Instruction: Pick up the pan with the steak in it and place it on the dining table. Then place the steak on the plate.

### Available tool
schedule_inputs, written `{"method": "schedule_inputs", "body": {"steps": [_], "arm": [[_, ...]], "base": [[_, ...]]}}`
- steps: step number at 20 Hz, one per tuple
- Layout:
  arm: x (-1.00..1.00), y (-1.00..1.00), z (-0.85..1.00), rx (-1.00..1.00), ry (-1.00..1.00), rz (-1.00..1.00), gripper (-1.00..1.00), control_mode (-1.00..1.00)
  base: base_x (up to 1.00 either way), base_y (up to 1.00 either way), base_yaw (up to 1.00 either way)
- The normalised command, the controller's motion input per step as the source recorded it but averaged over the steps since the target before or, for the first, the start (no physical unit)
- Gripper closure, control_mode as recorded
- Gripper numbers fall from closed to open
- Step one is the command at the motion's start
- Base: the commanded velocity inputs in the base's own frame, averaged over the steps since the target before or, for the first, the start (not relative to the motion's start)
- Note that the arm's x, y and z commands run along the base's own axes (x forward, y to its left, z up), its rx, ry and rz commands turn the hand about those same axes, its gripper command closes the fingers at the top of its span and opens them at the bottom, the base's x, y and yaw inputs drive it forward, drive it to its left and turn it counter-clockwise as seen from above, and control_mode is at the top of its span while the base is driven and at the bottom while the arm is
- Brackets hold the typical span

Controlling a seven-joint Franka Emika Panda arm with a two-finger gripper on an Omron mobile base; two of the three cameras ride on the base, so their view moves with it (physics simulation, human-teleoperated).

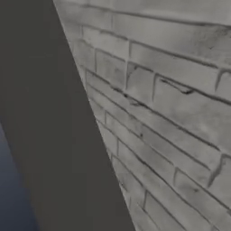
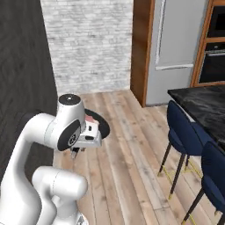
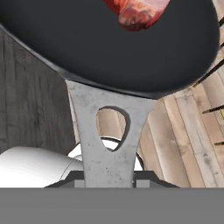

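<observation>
- Here the claw (image 2: pixel 75 152) is clenched on the grey metal handle (image 3: pixel 108 140) of the pan (image 3: pixel 109 43); the hand view shows the handle running from the bottom edge up to the black bowl.
- The steak (image 3: pixel 136 12) lies inside the pan, toward the far side of it from the handle, partly cut off by the top edge of the hand view.
- In the right base view the pan is held in the air above the wooden floor (image 2: pixel 132 167), just beyond the arm's bent elbow.
- The kitchen island (image 2: pixel 204 107), with its black marble top, stands well apart to the right, with blue chairs (image 2: pixel 184 136) along its near side.
- A grey brick wall (image 2: pixel 90 44) stands far behind the arm.
</observation>
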Motion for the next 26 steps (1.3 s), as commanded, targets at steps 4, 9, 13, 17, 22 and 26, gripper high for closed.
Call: {"method": "schedule_inputs", "body": {"steps": [4,9,13,17,22,26], "arm": [[0.00,0.00,0.00,0.00,0.00,0.00,1.00,1.00],[0.00,0.00,0.00,0.00,0.00,0.00,1.00,1.00],[0.00,0.00,0.00,0.00,0.00,0.00,1.00,1.00],[0.00,0.00,0.00,0.00,0.00,0.00,1.00,1.00],[0.00,0.00,0.00,0.00,0.00,0.00,1.00,1.00],[0.00,0.00,0.00,0.00,0.00,0.00,1.00,1.00]], "base": [[0.00,0.00,-0.50],[0.00,0.00,-0.50],[0.00,-0.22,-0.46],[0.01,-0.36,-0.43],[0.00,-0.33,-0.39],[0.01,-0.29,-0.38]]}}
